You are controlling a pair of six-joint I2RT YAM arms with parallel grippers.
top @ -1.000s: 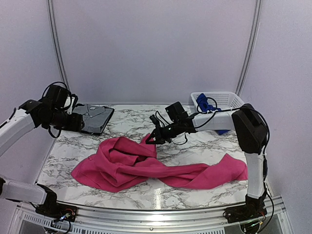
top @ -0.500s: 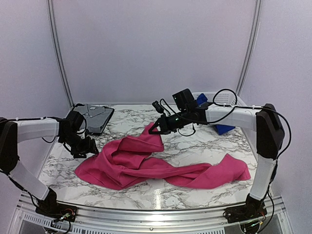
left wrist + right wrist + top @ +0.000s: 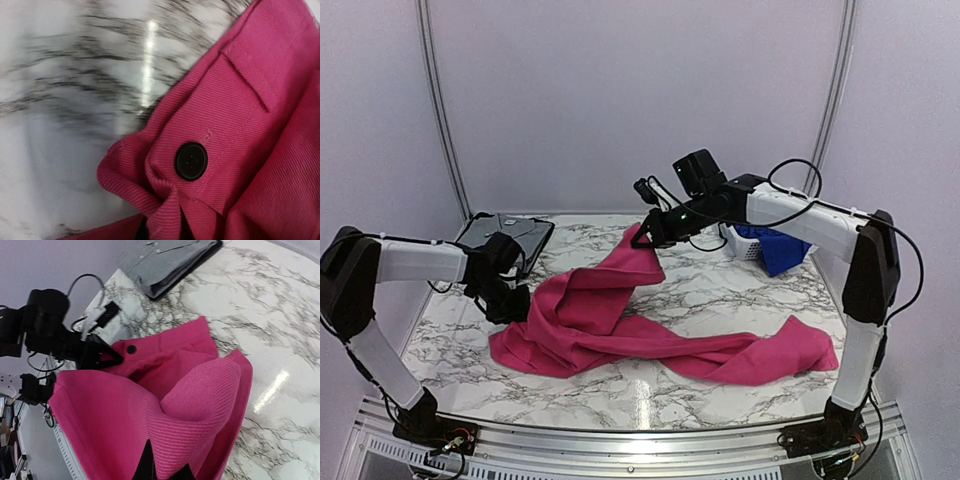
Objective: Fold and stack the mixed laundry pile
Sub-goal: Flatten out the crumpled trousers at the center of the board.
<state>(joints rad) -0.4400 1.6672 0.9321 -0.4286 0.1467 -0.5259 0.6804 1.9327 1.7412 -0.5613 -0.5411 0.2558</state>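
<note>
Spreading out looks like the step: the pink garment (image 3: 620, 320) on the table (image 3: 720, 290) is pinched at a buttoned corner by the left gripper (image 3: 515, 306) and lifted by the clamped right gripper (image 3: 641, 238), so it's probably to be pulled taut next.

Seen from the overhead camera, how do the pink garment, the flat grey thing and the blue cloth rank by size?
1. pink garment, by far the largest.
2. flat grey thing.
3. blue cloth, only partly visible, so its place behind the grey thing is unsure.
</note>
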